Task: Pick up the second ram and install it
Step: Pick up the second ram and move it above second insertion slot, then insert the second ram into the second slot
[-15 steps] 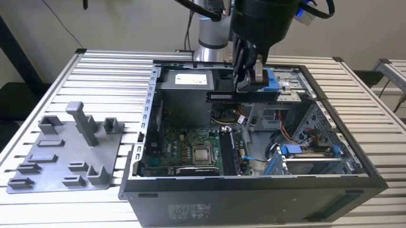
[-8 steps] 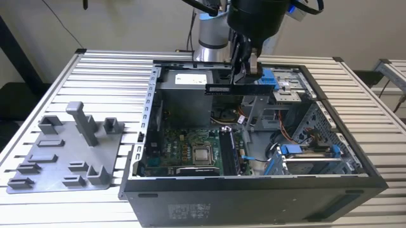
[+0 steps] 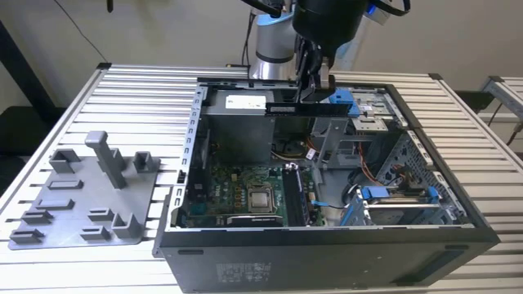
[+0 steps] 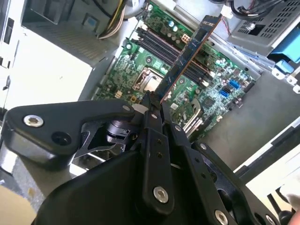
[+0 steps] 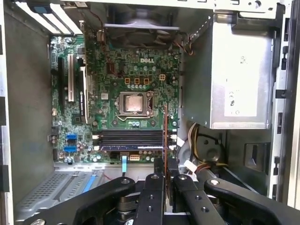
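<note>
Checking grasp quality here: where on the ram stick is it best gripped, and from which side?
Pinch the second ram across its two flat faces at its upper long edge, coming from above: it is thin and flat, and the lower edge should probably stay free for the black slots. The gripper holds it so now.

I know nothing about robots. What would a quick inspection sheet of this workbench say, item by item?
Surface: slatted metal table carrying an open computer case.
Job's things: the second ram is held level above the case, over the motherboard, and is not in a slot.
Clutter: grey tray with upright pegs, beside the case at the exterior view's left.
Grippers: the pincer is shut on the second ram.
Cables: bundled wires inside the case.
Surroundings: plain wall; another slatted table at the exterior view's right.
</note>
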`<state>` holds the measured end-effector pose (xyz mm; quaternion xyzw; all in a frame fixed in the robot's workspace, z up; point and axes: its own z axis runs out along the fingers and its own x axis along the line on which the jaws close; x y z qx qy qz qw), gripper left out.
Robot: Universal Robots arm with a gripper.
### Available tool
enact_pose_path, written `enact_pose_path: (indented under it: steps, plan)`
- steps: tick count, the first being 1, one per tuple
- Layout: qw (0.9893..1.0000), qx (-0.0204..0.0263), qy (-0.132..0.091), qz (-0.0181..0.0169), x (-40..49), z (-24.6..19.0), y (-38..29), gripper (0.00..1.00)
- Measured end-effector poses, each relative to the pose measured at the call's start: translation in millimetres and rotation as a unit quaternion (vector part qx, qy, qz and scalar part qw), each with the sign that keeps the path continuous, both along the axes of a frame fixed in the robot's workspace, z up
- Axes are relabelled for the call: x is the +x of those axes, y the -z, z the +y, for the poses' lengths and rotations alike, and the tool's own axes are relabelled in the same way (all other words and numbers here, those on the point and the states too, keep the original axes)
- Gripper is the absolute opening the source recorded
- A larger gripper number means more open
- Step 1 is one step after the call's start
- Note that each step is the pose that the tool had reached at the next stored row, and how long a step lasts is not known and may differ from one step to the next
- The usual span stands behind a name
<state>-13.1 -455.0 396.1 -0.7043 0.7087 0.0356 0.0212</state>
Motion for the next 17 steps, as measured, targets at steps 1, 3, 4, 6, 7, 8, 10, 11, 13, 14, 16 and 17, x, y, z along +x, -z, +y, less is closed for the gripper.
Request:
enact_pose_path:
  steps: [1, 3, 4, 6, 7, 8, 10, 11, 13, 14, 16, 17]
  plan:
    - [1.0, -0.0001, 0.0, 0.0001, 1.7, 0.2, 0.0, 0.14]
    - [1.0, -0.0001, 0.0, 0.0002, 4.4, 0.2, 0.1, 0.14]
    - [1.0, -0.0001, 0.0, 0.0002, 4.7, 0.2, 0.0, 0.14]
    - [1.0, -0.0001, 0.0, 0.0002, 4.9, 0.3, 0.1, 0.14]
    - [1.0, -0.0001, 0.0, 0.0002, 5.2, 0.3, 0.1, 0.14]
    - [1.0, -0.0001, 0.0, 0.0002, 5.2, 0.3, 0.1, 0.14]
    - [1.0, -0.0001, 0.0, 0.0002, 5.3, 0.3, 0.1, 0.14]
    - [1.0, -0.0001, 0.0, 0.0002, 5.3, 0.3, 0.1, 0.14]
    - [1.0, -0.0001, 0.0, 0.0002, 5.4, 0.3, 0.1, 0.14]
    - [1.0, -0.0001, 0.0, 0.0002, 5.4, 0.3, 0.1, 0.14]
    - [1.0, -0.0001, 0.0, 0.0002, 5.5, 0.3, 0.1, 0.14]
    - [1.0, -0.0001, 0.0, 0.0002, 5.5, 0.3, 0.1, 0.14]
